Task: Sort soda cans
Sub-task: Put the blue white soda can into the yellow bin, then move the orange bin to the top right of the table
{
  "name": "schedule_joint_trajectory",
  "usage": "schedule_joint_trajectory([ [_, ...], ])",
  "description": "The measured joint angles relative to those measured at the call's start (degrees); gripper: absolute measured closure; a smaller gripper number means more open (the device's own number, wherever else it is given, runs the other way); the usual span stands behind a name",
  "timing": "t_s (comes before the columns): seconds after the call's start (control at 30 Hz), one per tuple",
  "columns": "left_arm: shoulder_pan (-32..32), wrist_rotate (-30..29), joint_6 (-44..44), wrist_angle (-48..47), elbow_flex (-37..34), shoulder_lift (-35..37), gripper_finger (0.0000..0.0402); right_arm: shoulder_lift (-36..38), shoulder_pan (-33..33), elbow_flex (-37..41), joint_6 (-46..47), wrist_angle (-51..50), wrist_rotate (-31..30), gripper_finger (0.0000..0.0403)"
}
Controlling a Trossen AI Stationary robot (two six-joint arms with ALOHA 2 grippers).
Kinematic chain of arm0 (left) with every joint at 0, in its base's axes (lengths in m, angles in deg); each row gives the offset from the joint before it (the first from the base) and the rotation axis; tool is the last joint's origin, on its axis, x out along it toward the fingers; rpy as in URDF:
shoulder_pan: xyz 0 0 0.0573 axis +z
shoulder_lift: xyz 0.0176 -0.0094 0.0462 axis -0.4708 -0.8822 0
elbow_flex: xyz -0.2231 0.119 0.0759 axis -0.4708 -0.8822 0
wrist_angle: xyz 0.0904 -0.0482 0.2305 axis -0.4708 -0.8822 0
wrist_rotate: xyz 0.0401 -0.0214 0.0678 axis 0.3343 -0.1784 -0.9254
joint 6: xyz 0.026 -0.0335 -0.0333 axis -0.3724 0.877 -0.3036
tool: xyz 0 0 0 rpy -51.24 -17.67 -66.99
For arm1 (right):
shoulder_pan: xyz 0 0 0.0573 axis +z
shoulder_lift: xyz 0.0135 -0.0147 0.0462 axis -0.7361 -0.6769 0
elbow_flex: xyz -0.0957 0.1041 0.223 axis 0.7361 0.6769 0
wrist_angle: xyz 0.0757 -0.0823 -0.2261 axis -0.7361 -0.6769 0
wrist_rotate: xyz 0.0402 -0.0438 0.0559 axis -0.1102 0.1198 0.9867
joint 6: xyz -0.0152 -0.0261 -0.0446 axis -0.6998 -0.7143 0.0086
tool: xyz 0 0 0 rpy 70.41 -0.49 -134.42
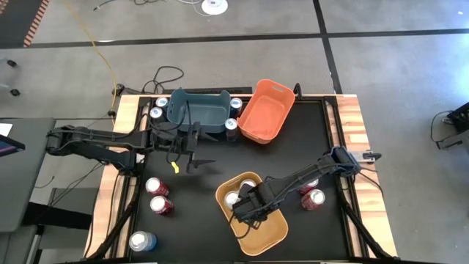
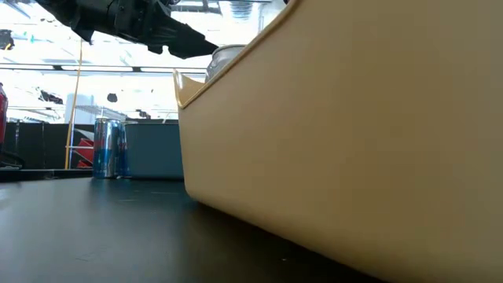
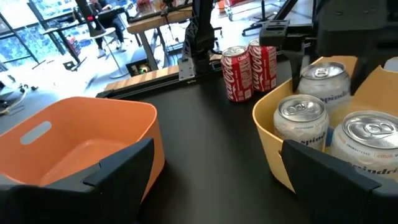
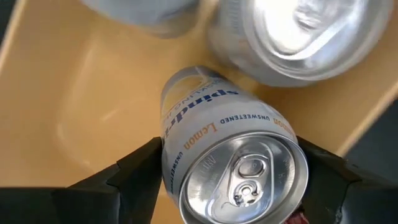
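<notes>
At about nine o'clock on the black desk (image 1: 308, 132) the left tool (image 1: 192, 155) hangs in the air with its fingers spread and nothing between them, just in front of the teal bin (image 1: 198, 111), which has dark blue cans (image 1: 156, 114) standing round its outside corners. Down toward seven o'clock two red cans (image 1: 158, 195) stand together, and a pale silver-blue can (image 1: 141, 240) stands alone near the desk's front edge. Moving to the middle, the yellow bin (image 1: 264, 233) at six o'clock already holds silver cans, and the right tool (image 1: 244, 213) is reaching down into it; its wrist camera shows a silver can (image 4: 233, 152) sitting between the two fingers, which flank its sides, though I cannot tell from here whether they are pressing on it or have let go. The orange bin (image 1: 266, 111) at twelve o'clock looks empty, and two more red cans (image 1: 313, 198) stand at about four o'clock, just beside the right arm. As for handling, these cans look like thin, smooth metal: stiff enough if full, but I would guess slippery on the rounded wall and easy to dent if squeezed hard. The sensible hold is across the middle of the body with the can upright, fingers on opposite sides, not on the rim or the tab. Whether they are full, and so heavy, I cannot judge by looking. The red ones stand close together, so a tool would need care slipping a finger between them.
</notes>
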Motion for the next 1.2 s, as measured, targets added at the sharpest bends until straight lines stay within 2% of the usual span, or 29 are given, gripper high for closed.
schedule_joint_trajectory([
  [0.3, 0.0, 0.0, -0.4, -1.4, 0.0, 0.0, 0.0052, 0.1, 0.0, 0.0, -1.9, -0.4, 1.1, 0.0044],
  [0.6, 0.0, -0.1, 1.4, -3.1, 0.0, 0.0, 0.0052, 0.2, 0.1, -0.2, -3.0, 0.0, -0.6, 0.0039],
  [0.77, 0.0, -4.8, 1.9, -4.4, 0.0, 0.2, 0.0052, 0.1, 0.2, -3.4, -6.1, 1.3, -0.9, 0.0039],
  [0.93, 0.0, -6.2, 5.2, -8.4, 0.9, 2.4, 0.0052, 0.3, 1.0, -10.3, -13.0, 0.7, -7.9, 0.0039],
  [1.03, -0.6, -6.6, 5.9, -15.0, 1.6, 5.3, 0.0052, 0.3, 1.0, -15.4, -16.7, -3.4, -12.2, 0.0043],
  [1.13, -2.4, -10.1, 8.0, -20.9, 1.6, 9.3, 0.0052, 0.8, 1.0, -19.6, -20.3, -9.8, -20.2, 0.0051],
  [1.2, -3.9, -14.1, 10.0, -25.3, 1.7, 12.5, 0.0052, 2.5, 1.3, -20.2, -23.5, -10.1, -26.3, 0.0058],
])
